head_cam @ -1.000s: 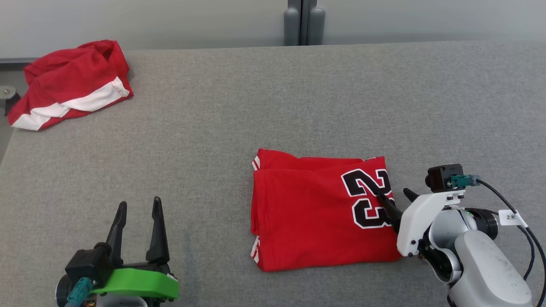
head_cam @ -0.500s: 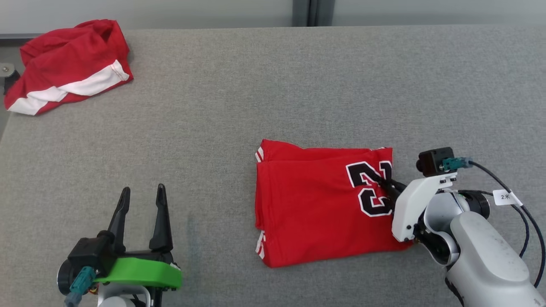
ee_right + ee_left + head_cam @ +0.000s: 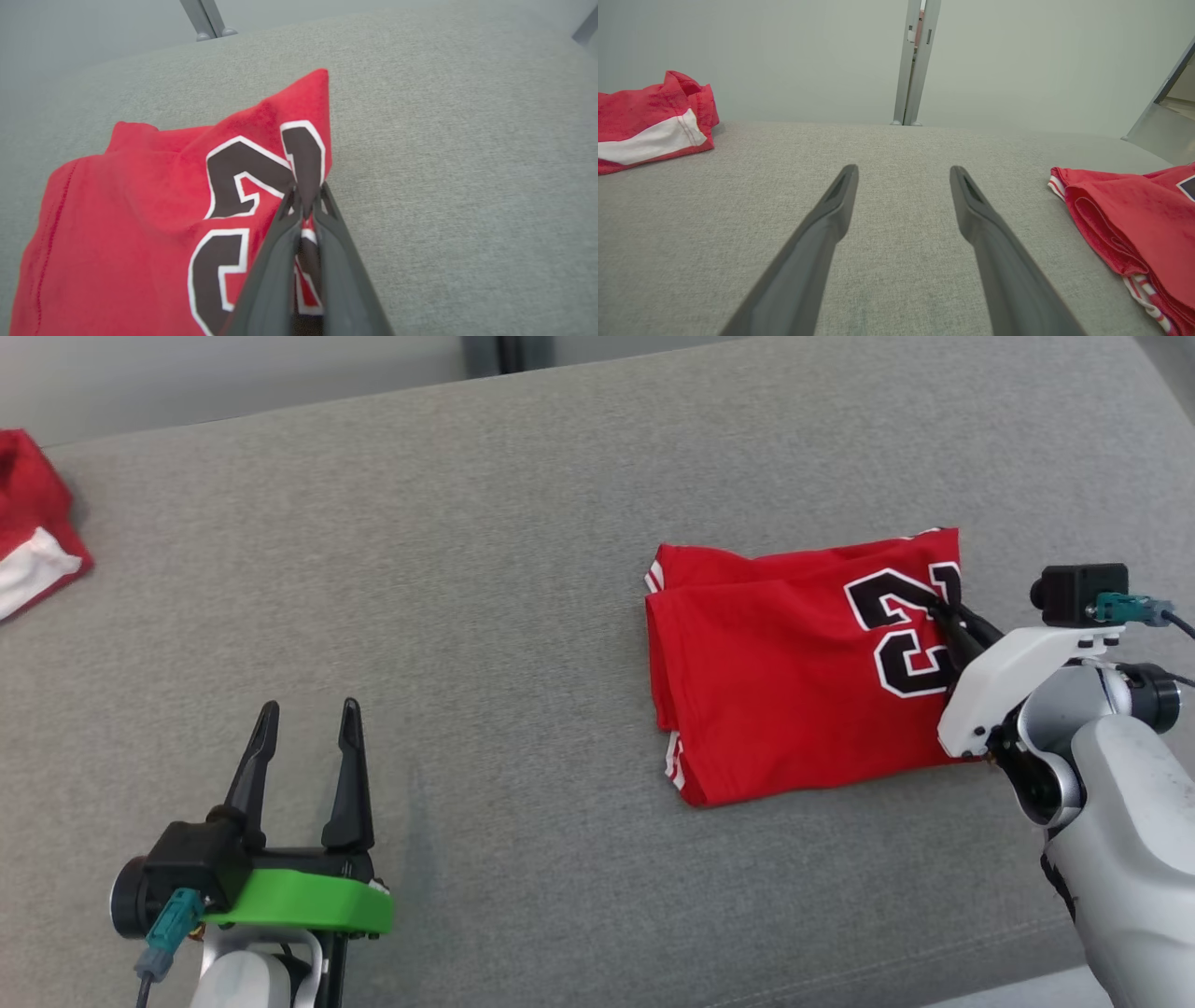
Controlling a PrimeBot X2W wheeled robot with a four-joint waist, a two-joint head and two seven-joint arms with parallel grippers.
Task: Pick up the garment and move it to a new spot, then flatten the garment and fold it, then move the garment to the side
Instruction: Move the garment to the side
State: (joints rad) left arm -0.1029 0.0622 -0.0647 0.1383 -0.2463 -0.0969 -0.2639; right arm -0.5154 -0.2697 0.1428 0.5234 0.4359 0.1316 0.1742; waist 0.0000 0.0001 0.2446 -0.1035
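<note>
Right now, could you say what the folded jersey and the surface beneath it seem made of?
The folded jersey: soft red knit, matte, likely cotton; it creases and bunches. The surface: grey woven textile, probably upholstery; fine flecked weave shows.

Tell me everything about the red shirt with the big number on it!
The red jersey looks like soft knit cloth. It is folded into a neat rectangle of several layers and lies flat on the grey table. Big black numerals outlined in white sit near its right edge. Red-and-white striped trim peeks out along its left side. The right gripper is shut on the jersey, pinching a bit of cloth right at the numerals. Nothing else touches it.
</note>
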